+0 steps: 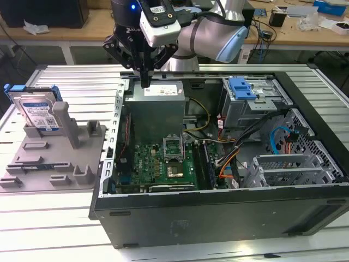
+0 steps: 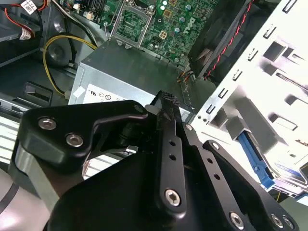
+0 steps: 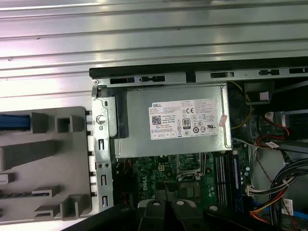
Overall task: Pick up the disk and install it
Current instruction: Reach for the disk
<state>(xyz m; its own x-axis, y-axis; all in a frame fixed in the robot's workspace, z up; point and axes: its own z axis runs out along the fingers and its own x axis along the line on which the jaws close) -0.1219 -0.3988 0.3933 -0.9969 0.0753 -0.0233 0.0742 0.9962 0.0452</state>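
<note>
- disk (image 1: 37,112): flat rectangular drive with a silver body. a white-and-blue label faced the exterior camera. a blue plastic frame ran along its edges, with blue tabs showing at the upper corners.
- disk, location: stood on edge, roughly upright, in a slot at the far end of a grey holder (image 1: 54,164), on the exterior view's left. it sat outside the computer case (image 1: 218,210) and well apart from the gripper. nothing touched it but the holder.
- grey holder: moulded block with raised posts and empty slots. it lay on the slatted metal table (image 1: 49,229), just beside the case wall.
- gripper (image 1: 145,82): black, pointed downward, with the fingers drawn together to a narrow tip and nothing between them. it hung above the near edge of the power supply (image 1: 158,103), at the case's back wall. in the second wrist view the knurled fingertips (image 2: 166,100) were pressed together over the same grey box.
- power supply: grey metal box with a white label on top, seen in both wrist views (image 3: 175,120).
- computer case: open on its side, with a green motherboard (image 1: 163,164) inside. a drive cage with a blue latch (image 1: 242,87) stood toward the exterior view's right.
</note>
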